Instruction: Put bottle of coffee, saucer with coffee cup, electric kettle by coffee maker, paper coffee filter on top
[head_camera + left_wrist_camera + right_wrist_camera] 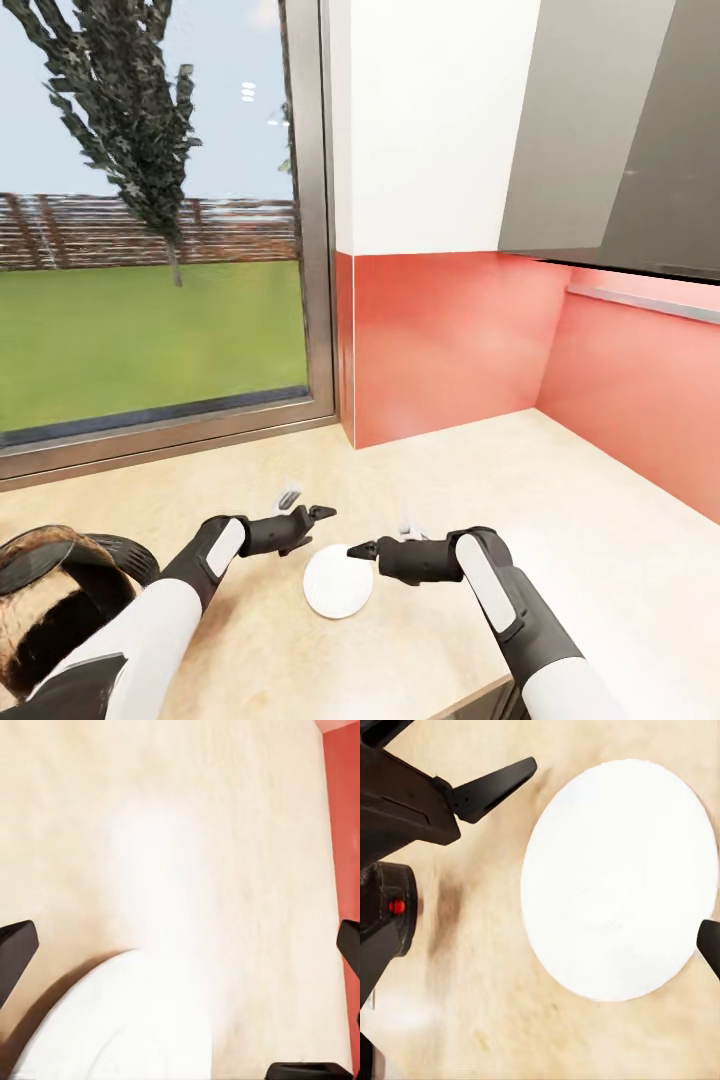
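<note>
A big pale surface (225,832) spreads out, with a red wall (343,817) along one side. The round edge of a white saucer (127,1020) lies flat on it. Two black fingertips (15,952) of the left hand (180,952) stand far apart, one at each side.

This is a home kitchen. A pale stone-look countertop (560,520) runs into a corner under a coral-red backsplash (450,340), with a white wall cabinet (430,120) and a grey range hood (620,130) above it. At the counter's left back edge a large metal-framed window (150,250) looks onto a lawn, a tree and a wooden fence. A white saucer (338,582) lies near the counter's front edge.
</note>
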